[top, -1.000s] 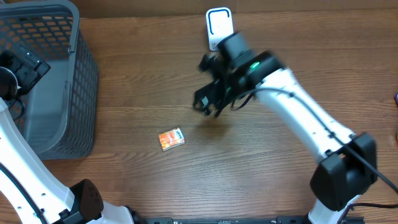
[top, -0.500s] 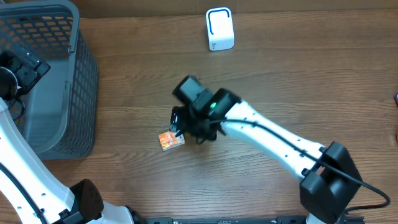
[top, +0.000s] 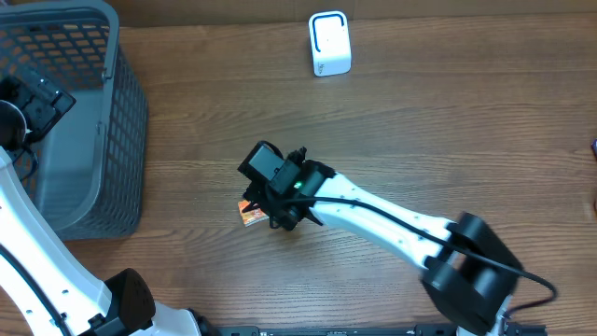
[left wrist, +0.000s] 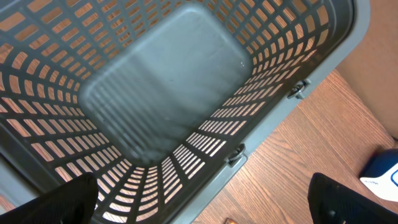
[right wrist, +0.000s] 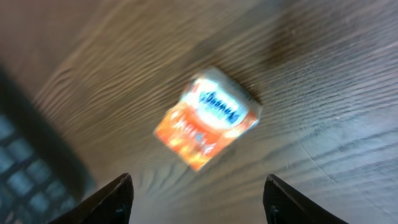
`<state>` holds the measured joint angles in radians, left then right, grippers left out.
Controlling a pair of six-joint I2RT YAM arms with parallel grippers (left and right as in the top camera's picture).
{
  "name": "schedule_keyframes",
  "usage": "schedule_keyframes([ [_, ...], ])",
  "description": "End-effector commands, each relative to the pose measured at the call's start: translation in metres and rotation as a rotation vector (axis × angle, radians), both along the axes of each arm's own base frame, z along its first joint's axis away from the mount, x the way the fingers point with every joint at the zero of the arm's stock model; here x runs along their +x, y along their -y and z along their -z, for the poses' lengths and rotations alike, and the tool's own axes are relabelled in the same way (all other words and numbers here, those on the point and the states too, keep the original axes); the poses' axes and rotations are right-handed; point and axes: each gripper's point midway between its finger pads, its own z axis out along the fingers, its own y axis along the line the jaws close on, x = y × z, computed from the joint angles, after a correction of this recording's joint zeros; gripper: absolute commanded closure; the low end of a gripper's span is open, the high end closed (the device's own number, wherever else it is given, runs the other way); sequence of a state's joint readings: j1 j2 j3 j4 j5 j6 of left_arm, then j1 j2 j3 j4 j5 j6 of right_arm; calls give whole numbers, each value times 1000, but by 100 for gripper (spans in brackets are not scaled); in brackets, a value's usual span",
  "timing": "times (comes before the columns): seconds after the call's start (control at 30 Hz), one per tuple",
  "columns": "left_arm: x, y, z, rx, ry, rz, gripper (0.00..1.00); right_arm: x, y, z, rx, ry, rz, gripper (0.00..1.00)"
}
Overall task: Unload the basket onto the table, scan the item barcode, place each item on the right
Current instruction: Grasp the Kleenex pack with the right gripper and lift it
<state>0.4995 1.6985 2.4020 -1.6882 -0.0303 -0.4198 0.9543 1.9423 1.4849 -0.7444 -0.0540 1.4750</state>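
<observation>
Small orange-and-white packet (right wrist: pixel 207 118) seen lying flat, just right of grey plastic mesh basket (top: pixel 126 121). Right gripper (right wrist: pixel 198 185) held over packet, fingers apart, nothing gripped. Left gripper (left wrist: pixel 202 190) spread wide, empty, above basket.

- We are looking at a brown wooden desk (top: pixel 448 121), its grain running side to side in the overhead view.
- A grey plastic basket (top: pixel 126 112) with latticed walls is standing on the desk at the left end.
- A small white scanner (top: pixel 329 43) with a blue outline on its face is sitting near the far edge, well apart from the basket.
- A small orange-and-white packet (right wrist: pixel 208 118) is lying flat on the bare wood, nearer the front, askew to the grain; we are finding its print too blurred to read.
</observation>
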Motion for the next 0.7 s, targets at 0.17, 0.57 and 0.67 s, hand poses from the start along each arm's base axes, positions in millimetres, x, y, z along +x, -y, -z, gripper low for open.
schedule_keyframes([
  [0.17,0,0,0,-8,5,-10,0,-13,-17,51,28,-186,74,32],
  [0.57,0,0,0,-8,5,-10,0,-4,21,66,-129,-161,144,47],
  [0.67,0,-1,0,-8,5,-10,0,2,27,67,-135,-160,164,47],
])
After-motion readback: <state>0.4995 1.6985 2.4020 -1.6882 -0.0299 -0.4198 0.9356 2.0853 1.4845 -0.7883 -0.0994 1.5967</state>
